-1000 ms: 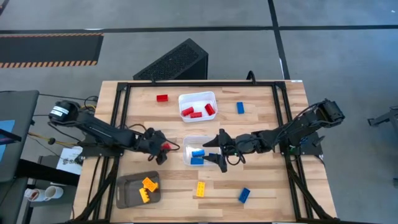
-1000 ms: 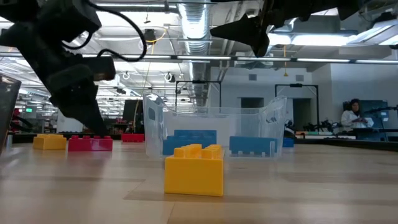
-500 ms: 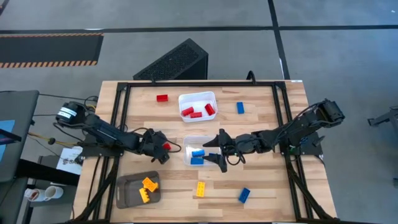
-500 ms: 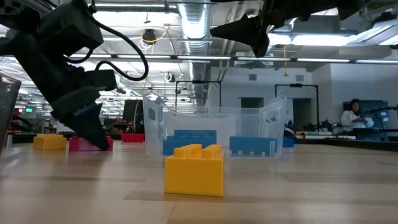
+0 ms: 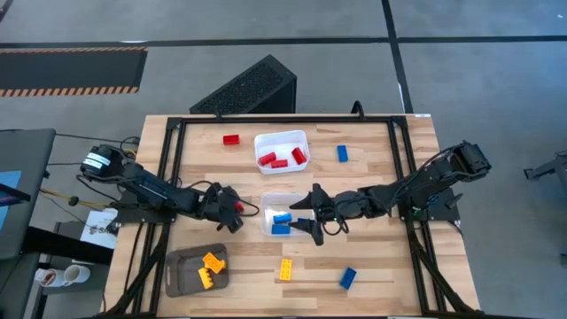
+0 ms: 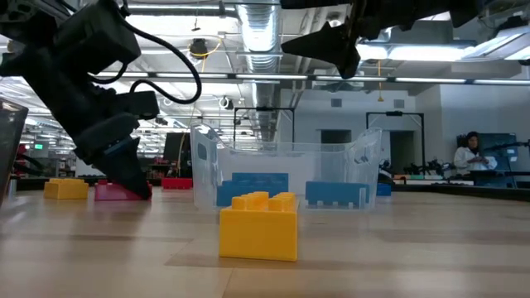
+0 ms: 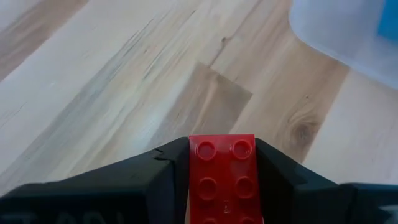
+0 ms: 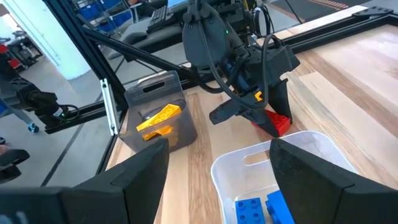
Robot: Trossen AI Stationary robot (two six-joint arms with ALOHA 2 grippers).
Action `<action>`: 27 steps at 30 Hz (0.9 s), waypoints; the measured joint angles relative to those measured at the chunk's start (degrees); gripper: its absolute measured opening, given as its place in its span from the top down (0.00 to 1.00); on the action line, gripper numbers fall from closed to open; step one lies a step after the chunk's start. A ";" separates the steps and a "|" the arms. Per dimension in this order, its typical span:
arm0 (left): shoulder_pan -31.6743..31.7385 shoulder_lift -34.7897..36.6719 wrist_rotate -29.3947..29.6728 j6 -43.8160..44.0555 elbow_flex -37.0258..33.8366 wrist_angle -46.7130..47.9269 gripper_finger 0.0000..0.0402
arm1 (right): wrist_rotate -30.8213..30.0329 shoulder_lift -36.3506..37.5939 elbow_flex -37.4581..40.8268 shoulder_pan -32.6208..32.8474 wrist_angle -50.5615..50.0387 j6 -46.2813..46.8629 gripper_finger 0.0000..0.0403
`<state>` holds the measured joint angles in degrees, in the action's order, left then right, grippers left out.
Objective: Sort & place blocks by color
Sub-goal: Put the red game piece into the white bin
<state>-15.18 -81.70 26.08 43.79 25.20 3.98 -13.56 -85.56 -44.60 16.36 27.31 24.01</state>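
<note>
My left gripper (image 5: 234,210) sits left of the clear tray (image 5: 266,199), shut on a red block (image 7: 222,177) that also shows in the low view (image 6: 112,192). My right gripper (image 5: 305,218) hangs open over the clear tray's right side, above the blue blocks (image 5: 281,222) lying in it. Loose on the table are a red block (image 5: 231,139), two blue blocks (image 5: 342,153) (image 5: 347,278) and two yellow blocks (image 5: 286,268). My left gripper pinches the red block's two long sides (image 7: 194,180) between its two fingers (image 7: 158,177), which lie along the block. They come slanting down from the table's left side. The block lies studs up, its underside on the table (image 6: 108,199) as far as the low view shows.
A white tray (image 5: 281,137) at the far middle holds red blocks. A grey tray (image 5: 182,275) at the near left holds yellow blocks. Black frame rails (image 5: 173,159) run along the table's edges. A person (image 6: 470,157) stands far off in the room.
My left gripper has come down toward the table over the red block and shut on it, taking hold of its sides.
</note>
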 joint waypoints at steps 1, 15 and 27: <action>0.00 -0.01 -0.30 -0.23 -0.04 -0.75 0.74 | 0.00 0.00 0.00 0.00 -0.09 -0.01 0.25; 0.35 0.03 -0.41 -12.68 -0.04 -16.81 0.67 | -1.74 -0.01 0.00 0.00 -1.68 -0.52 0.25; 7.71 7.91 -3.65 -22.24 0.04 -23.29 0.73 | -1.97 -0.02 0.00 -0.46 -1.64 -0.72 0.25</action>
<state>-7.47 -73.79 22.43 21.55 25.25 -19.30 -15.53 -85.58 -44.60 15.90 25.67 23.29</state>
